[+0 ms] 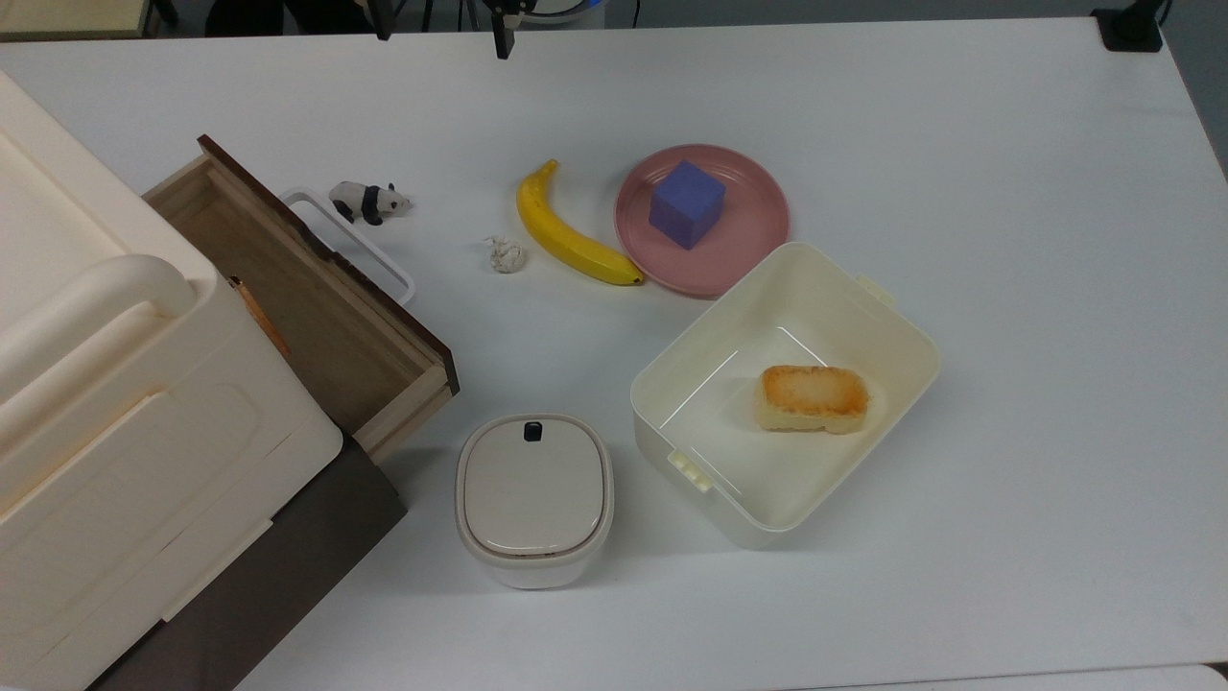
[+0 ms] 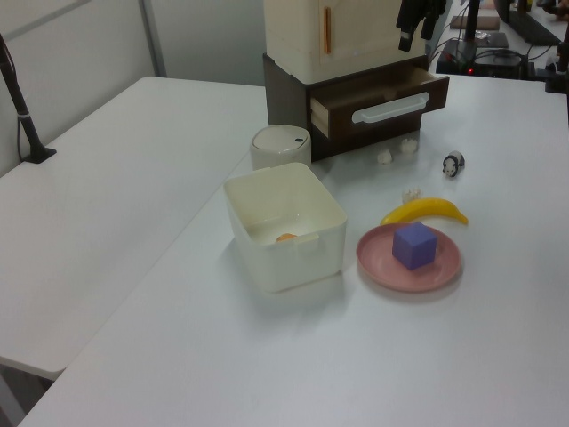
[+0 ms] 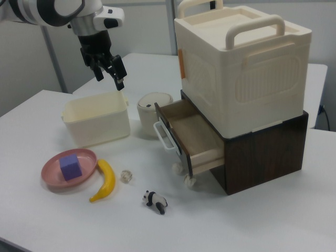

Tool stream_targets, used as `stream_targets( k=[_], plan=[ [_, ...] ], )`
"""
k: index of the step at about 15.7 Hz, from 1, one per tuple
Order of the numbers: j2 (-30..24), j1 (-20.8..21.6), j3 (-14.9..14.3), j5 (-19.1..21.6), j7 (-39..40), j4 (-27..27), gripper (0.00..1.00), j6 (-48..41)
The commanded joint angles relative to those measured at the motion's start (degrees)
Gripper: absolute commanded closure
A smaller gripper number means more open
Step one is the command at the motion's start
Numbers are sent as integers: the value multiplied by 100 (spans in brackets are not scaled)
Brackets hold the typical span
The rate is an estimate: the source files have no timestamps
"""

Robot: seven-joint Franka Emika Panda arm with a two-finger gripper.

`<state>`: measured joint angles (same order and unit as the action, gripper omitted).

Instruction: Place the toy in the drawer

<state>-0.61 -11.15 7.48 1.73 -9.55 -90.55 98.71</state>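
Observation:
The toy (image 1: 369, 201) is a tiny black-and-white panda that stands on the white table just beyond the white loop handle (image 1: 357, 248) of the drawer (image 1: 317, 317). The drawer is pulled open and nothing lies in it. The toy (image 3: 156, 200) is also in the right view, in front of the drawer (image 3: 191, 137), and in the left view as a small toy (image 2: 452, 164) to the right of the drawer (image 2: 382, 96). My gripper (image 3: 109, 80) hangs open and empty high over the table, far from the toy; its fingers (image 1: 501, 38) reach in at the top view's upper edge.
A banana (image 1: 566, 230), a whitish wad (image 1: 506, 255) and a pink plate (image 1: 758, 251) with a purple cube (image 1: 686, 203) lie mid-table. A cream tub (image 1: 868, 288) holds a browned bread piece. A small lidded container (image 1: 533, 497) stands by the drawer's corner. A large cream box (image 3: 241, 63) tops the cabinet.

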Motion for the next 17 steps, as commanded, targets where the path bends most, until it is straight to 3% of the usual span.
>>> stream_targets(
  k=[1, 7, 10, 14, 17],
  plan=[
    [-62, -18, -62, 170, 111, 89, 0, -393],
    [-62, -10, -63, 187, 85, 90, 0, -475],
    [-44, -27, -89, 512, 85, 125, 0, -431],
    [-44, -53, -98, 504, 85, 178, 0, -493],
    [-35, -141, -107, 574, 76, 309, 0, -879]
  ],
)
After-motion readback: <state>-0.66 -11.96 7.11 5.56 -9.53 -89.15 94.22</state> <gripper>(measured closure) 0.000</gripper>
